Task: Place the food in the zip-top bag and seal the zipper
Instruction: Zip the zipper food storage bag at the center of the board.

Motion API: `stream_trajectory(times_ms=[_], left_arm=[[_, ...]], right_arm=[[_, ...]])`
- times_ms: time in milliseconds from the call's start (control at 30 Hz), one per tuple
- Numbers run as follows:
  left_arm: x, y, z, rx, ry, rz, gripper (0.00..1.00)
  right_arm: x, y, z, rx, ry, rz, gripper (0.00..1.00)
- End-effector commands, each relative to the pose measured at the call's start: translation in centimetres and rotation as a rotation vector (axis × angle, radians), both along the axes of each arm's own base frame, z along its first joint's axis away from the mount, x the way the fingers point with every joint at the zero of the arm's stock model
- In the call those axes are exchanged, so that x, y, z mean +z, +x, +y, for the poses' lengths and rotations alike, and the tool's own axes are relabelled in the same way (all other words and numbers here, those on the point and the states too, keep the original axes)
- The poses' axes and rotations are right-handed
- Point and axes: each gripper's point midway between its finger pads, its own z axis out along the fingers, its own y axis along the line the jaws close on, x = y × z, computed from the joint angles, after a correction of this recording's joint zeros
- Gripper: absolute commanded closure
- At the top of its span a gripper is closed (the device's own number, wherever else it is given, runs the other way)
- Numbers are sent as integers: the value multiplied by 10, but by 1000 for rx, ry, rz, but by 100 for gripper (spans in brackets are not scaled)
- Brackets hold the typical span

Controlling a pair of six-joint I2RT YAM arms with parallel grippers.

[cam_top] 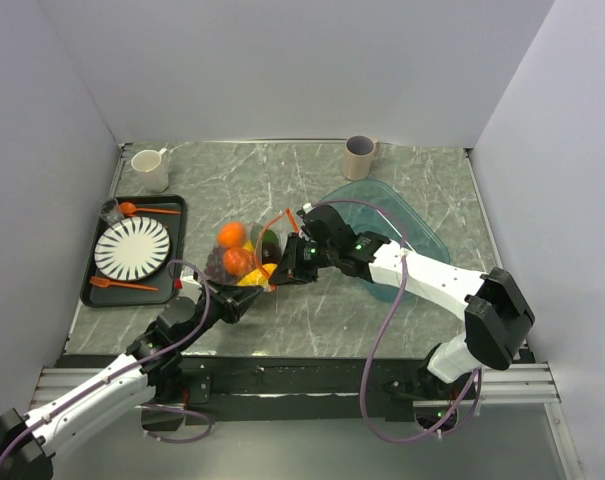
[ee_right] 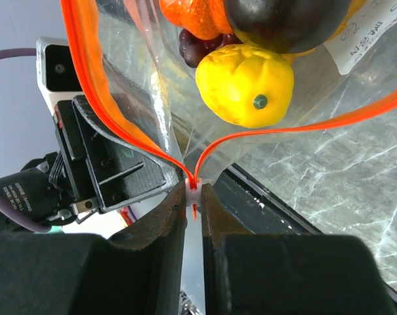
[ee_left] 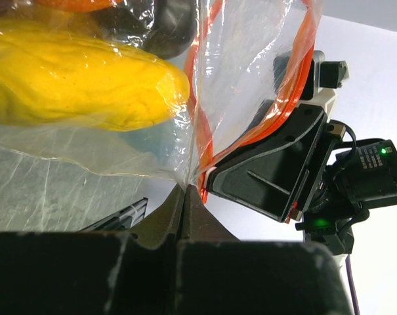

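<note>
While the bag (cam_top: 250, 248) sits on the table (cam_top: 312, 180) between the tray (cam_top: 177, 230) and the bowl (cam_top: 382, 205), both hands grip it. The left hand (ee_left: 187, 189) is pressed together on its clear edge. The right hand (ee_right: 193, 190) pinches the zipper (ee_right: 86, 79) where the strips meet, and above they part. The yellow fruit and grapes (ee_right: 283, 20) are inside.

Grey marbled bench (cam_top: 322, 310): at nine o'clock a black rectangular tray (cam_top: 178, 226) carries a black-striped white plate (cam_top: 132, 248), orange plastic spoon (cam_top: 147, 209) and orange plastic fork (cam_top: 122, 284). White ceramic mug (cam_top: 150, 170) at eleven, taupe cup (cam_top: 360, 157) at one, translucent teal bowl (cam_top: 414, 225) at three.
</note>
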Motion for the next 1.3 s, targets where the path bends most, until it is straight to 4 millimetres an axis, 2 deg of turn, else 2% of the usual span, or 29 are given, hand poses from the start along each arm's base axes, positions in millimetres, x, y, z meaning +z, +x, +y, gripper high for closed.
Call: stream_trajectory(times_ms=[0,67,100,133,167,200,333,500,667,900,1100,1267], left_arm=[[-17,-7,-1,-34,57,24,99],[-11,-5,-1,-24,32,1,96],[-6,-4,-1,-18,21,-15,89],[1,0,1,-1,4,-41,75],[6,1,0,2,4,-58,69],[10,2,0,6,3,-69,57],[17,5,-4,-3,14,-90,48],[25,6,-8,-13,-19,-119,50],[28,6,-11,-27,-10,-125,52],[29,9,-11,-16,11,-138,64],[34,13,-10,1,4,-161,65],[31,15,-16,-18,13,-150,66]], right_arm=[[24,42,-7,-87,22,-113,89],[27,33,-2,-68,53,-96,90],[22,27,-4,-67,55,-81,90],[24,26,-3,-69,78,-84,91],[17,17,-3,-70,85,-47,92],[21,14,-3,-69,106,-45,93],[21,5,3,-76,137,-17,94],[14,-2,9,-76,140,16,96],[13,0,11,-102,151,40,97],[10,-1,15,-93,157,66,98],[8,-5,18,-77,152,80,98],[9,-8,19,-66,156,79,98]])
